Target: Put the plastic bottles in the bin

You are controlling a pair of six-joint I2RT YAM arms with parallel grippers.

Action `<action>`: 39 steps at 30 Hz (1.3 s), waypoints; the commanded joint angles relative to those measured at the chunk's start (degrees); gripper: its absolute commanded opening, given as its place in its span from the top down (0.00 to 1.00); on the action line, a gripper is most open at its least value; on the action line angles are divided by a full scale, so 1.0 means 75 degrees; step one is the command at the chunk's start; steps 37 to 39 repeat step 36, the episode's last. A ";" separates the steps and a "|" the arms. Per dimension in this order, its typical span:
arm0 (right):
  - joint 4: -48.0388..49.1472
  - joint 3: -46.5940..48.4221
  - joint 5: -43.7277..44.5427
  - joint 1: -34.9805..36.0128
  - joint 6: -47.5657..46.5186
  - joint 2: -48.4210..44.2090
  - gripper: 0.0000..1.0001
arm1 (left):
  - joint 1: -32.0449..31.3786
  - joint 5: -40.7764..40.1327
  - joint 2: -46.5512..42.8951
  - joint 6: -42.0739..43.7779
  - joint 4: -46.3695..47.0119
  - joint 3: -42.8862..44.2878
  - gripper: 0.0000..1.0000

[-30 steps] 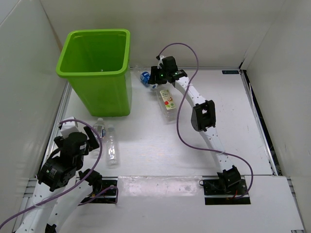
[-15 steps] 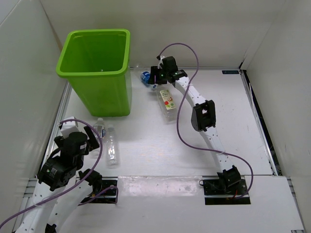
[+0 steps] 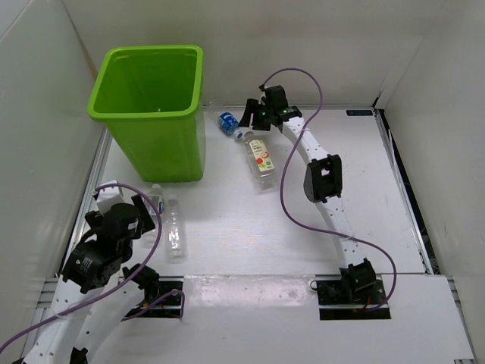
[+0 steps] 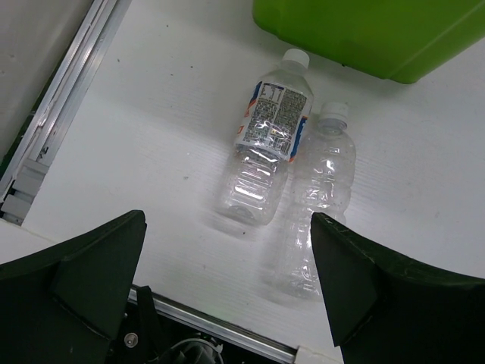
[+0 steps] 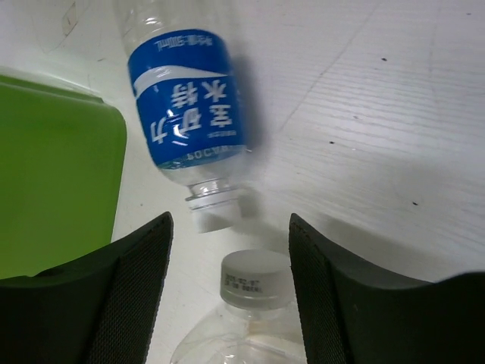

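While white walls (image 3: pixel 303 45) box in the white table (image 3: pixel 227 220), the right arm (image 3: pixel 311 152) reaches far, right gripper (image 5: pixel 227 227) open by a blue-label bottle (image 5: pixel 186 106); left gripper (image 4: pixel 226 220) open too.

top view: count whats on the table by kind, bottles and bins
bottles: 4 (blue-label, fruit-label, printed-label, plain)
bin: 1
total: 5
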 commanded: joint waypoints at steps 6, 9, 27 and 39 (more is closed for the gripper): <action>0.1664 -0.1280 -0.0162 -0.0219 -0.0201 -0.1014 0.10 | 0.0012 -0.0275 0.0299 0.0126 0.0393 -0.0091 0.00; 0.1982 -0.0850 -0.0226 -0.0522 0.0133 -0.1076 0.10 | 0.0023 -0.0263 0.0299 0.0184 0.0487 -0.0127 0.00; 0.2186 -0.5992 -0.3816 -0.2691 0.1580 -0.4954 0.10 | 0.0012 -0.0135 -0.0533 0.0466 0.1364 -0.0630 0.00; 0.0429 -0.5980 -0.3967 -0.3055 0.0570 -0.5845 0.10 | 0.0023 0.0369 -0.0194 0.0876 0.2946 -0.1181 0.00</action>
